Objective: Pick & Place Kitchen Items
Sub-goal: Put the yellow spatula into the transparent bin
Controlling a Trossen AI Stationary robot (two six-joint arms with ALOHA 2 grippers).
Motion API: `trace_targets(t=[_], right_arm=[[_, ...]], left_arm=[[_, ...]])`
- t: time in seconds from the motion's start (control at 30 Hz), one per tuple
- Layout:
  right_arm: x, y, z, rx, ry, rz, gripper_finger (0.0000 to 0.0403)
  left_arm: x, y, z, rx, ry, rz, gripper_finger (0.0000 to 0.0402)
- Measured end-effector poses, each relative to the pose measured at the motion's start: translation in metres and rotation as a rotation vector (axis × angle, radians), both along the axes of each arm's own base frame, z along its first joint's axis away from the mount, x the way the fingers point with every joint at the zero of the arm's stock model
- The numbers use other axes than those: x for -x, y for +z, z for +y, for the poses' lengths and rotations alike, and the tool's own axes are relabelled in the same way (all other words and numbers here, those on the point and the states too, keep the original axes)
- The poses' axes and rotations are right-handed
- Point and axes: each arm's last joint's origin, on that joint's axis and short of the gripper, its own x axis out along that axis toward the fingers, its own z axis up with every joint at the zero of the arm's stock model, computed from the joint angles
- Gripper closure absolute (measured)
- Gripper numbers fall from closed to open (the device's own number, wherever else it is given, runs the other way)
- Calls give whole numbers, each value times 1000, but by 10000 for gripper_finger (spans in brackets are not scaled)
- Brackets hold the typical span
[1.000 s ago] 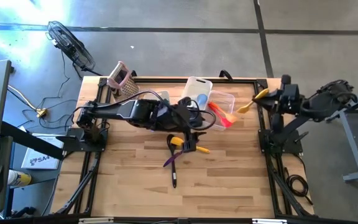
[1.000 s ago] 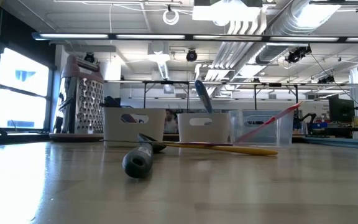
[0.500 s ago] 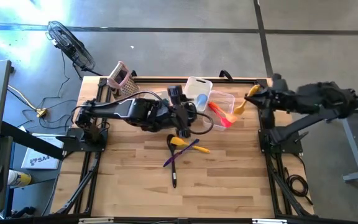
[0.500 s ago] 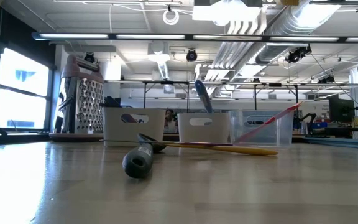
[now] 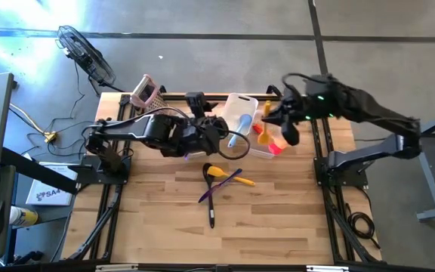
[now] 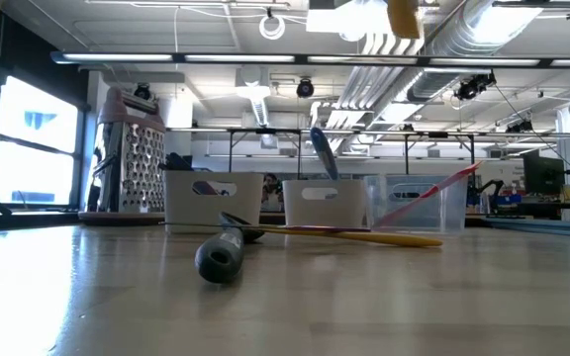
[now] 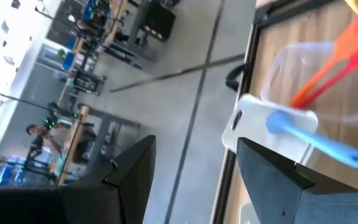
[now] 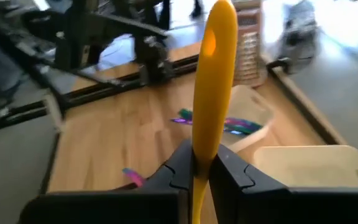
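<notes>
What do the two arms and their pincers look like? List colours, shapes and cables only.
Both the left arm and the right arm are dark, nearly black, built from chunky jointed segments. A thin black cable loops out by the left arm's wrist. The left pincer and the right pincer each have two flat, angular black fingers. No markings can be made out.

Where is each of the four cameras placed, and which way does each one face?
High view: above the wooden table, facing straight down; both arms show.
Low view: at tabletop height, facing the clear plastic tubs; no arm shows.
Left wrist view: faces the light blue plastic spoon; the open left gripper frames it.
Right wrist view: faces across the table; the right gripper is shut on the yellow plastic spoon.
Shared: high view also shows the light blue plastic spoon.
</notes>
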Motion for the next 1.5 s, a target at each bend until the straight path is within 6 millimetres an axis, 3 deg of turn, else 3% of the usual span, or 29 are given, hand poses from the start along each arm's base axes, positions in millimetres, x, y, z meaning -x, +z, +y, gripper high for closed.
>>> trace_targets(t=[0.23, 0.6, 1.0, 1.27, 1.5], right_arm=[[-27, -25, -45, -39, 20, 95, 385], [-23, -67, -102, -198, -93, 348, 385], [-28, -107, -109, -476, 55, 581, 385], [-36, -138, -132, -522, 0, 714, 385], [-40, -174, -150, -582, -75, 925, 385]], left_arm=[[20, -13, 4, 84, 86, 86, 183], [31, -20, 5, 179, 115, 127, 183], [27, -23, 29, 274, 120, 178, 183], [26, -26, 50, 449, 106, 200, 183], [26, -27, 56, 518, 95, 202, 183]])
